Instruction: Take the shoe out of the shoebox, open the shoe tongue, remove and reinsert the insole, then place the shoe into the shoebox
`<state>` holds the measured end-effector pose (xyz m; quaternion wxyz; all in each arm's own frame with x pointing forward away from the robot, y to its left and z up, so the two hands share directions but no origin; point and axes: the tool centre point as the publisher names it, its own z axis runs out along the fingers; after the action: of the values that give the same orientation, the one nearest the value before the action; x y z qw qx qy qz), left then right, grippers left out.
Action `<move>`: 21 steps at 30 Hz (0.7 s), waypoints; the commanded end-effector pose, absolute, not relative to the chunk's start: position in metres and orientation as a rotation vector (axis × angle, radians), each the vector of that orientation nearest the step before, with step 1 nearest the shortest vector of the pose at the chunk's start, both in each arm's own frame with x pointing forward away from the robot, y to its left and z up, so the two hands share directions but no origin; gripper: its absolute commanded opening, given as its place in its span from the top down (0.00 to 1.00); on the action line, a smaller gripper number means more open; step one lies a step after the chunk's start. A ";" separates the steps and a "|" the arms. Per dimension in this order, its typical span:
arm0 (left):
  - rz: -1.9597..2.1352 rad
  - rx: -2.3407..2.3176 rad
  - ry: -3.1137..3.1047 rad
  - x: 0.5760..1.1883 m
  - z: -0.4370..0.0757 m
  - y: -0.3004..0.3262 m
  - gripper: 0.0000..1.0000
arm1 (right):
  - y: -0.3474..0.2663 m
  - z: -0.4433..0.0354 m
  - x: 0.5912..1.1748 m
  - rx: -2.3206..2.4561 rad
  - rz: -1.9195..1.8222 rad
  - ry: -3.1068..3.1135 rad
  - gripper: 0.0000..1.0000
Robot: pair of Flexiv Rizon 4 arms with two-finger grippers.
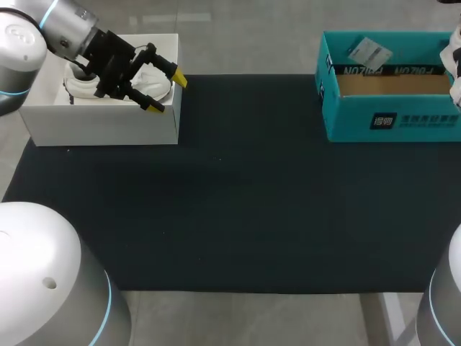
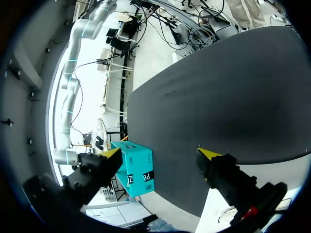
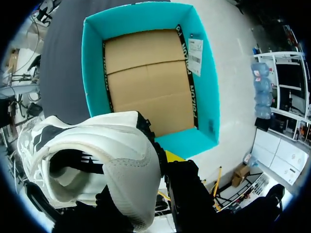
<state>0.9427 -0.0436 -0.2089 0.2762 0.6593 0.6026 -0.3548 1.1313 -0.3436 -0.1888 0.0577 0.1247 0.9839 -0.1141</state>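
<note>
Dark mat (image 1: 252, 202); left gripper (image 1: 167, 93) agape over white box (image 1: 101, 126); right gripper (image 3: 167, 160) clamping shoe (image 3: 112, 145) above shoebox (image 3: 206, 97).

- A dark mat (image 1: 238, 202) covers the worktop from left to right.
- A white open-topped box (image 1: 101, 124) stands on the mat's far left corner, its long side facing the near edge.
- Pale white items (image 1: 158, 81) lie inside that box, partly hidden; what they are cannot be told.
</note>
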 end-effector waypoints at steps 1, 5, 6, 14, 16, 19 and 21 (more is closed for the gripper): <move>-0.951 1.773 1.618 0.943 -0.209 -0.044 0.00 | -0.350 -0.188 1.152 0.697 -0.367 2.997 1.00; -0.951 1.773 1.618 0.943 -0.209 -0.044 0.00 | -0.370 -0.184 1.157 1.448 -0.299 2.754 1.00; -0.951 1.773 1.618 0.943 -0.209 -0.044 0.00 | -0.373 -0.183 1.156 1.576 -0.291 2.683 1.00; -0.951 1.773 1.618 0.943 -0.209 -0.044 0.00 | -0.383 -0.179 1.143 2.153 -0.105 2.325 1.00; -0.951 1.773 1.618 0.943 -0.209 -0.044 0.00 | -0.383 -0.179 1.143 2.153 -0.105 2.325 1.00; -0.951 1.773 1.618 0.943 -0.209 -0.044 0.00 | -0.383 -0.179 1.143 2.153 -0.105 2.325 1.00; -0.951 1.773 1.618 0.943 -0.209 -0.044 0.00 | -0.383 -0.179 1.143 2.153 -0.105 2.325 1.00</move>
<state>0.9427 -0.0437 -0.2089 0.2762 0.6593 0.6026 -0.3548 1.1364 -0.3812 -0.1814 0.0234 0.4635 0.8818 -0.0838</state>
